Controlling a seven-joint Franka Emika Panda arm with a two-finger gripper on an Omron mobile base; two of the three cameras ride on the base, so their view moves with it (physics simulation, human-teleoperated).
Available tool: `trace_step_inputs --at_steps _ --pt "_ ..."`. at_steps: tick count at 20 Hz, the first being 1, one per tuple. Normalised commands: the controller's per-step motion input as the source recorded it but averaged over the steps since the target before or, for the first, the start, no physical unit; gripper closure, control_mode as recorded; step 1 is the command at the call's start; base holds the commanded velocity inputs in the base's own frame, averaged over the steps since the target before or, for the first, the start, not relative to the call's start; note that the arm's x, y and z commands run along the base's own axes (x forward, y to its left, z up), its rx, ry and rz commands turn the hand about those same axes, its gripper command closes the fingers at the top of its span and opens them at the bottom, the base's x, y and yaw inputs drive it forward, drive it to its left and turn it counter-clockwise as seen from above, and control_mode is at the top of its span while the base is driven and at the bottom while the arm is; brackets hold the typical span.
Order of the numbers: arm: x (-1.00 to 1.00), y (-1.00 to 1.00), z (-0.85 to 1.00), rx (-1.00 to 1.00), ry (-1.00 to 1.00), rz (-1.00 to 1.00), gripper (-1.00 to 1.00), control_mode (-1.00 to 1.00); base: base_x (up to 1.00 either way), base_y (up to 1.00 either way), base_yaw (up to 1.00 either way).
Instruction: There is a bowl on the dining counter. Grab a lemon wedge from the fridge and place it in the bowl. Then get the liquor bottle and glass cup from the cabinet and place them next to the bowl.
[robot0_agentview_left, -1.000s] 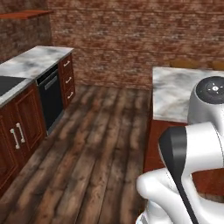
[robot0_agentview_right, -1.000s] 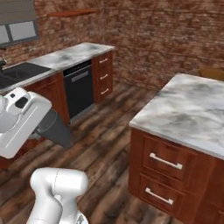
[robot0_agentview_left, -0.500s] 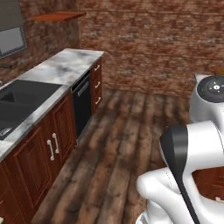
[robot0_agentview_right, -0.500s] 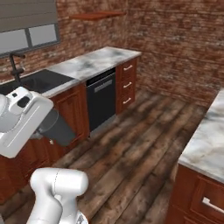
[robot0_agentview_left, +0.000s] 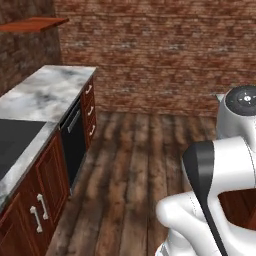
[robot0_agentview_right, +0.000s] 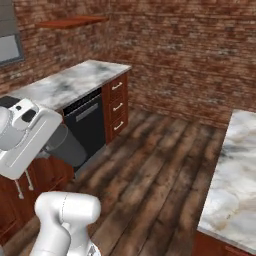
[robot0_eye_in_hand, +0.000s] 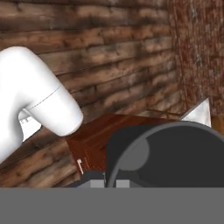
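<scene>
The dining counter (robot0_agentview_right: 234, 167) shows as a white-grey marble slab at the right edge of the right base view. In the hand view its red-brown wood base (robot0_eye_in_hand: 98, 138) and a pale marble corner lie below the hand. My gripper (robot0_eye_in_hand: 110, 183) is tucked in over my own body, with just its grey tips peeking up at the bottom of the hand view. The tips pinch the rim of the dark grey glass cup, so it holds the cup. The bowl, lemon wedge, fridge, liquor bottle and cabinet are out of view.
A long marble wall counter (robot0_agentview_left: 47, 95) runs along the left, with a black dishwasher (robot0_agentview_left: 75, 142), drawers (robot0_agentview_right: 116, 107) and a dark sink recess (robot0_agentview_left: 12, 145). A wooden shelf (robot0_agentview_left: 32, 23) hangs on the brick wall. Plank floor (robot0_agentview_right: 155, 170) lies between the two counters.
The whole picture has swung: the base has moved, so the dining counter left the left base view and slid to the right edge of the right base view. The arm keeps its folded pose.
</scene>
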Motion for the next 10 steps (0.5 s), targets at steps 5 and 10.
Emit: trace_step_inputs --at_steps 5,10 --pt "0.00 0.00 0.00 0.00 0.00 0.00 1.00 1.00 1.00 0.10 -0.32" --pt "0.00 0.00 0.00 0.00 0.00 0.00 1.00 1.00 1.00 0.23 -0.25"
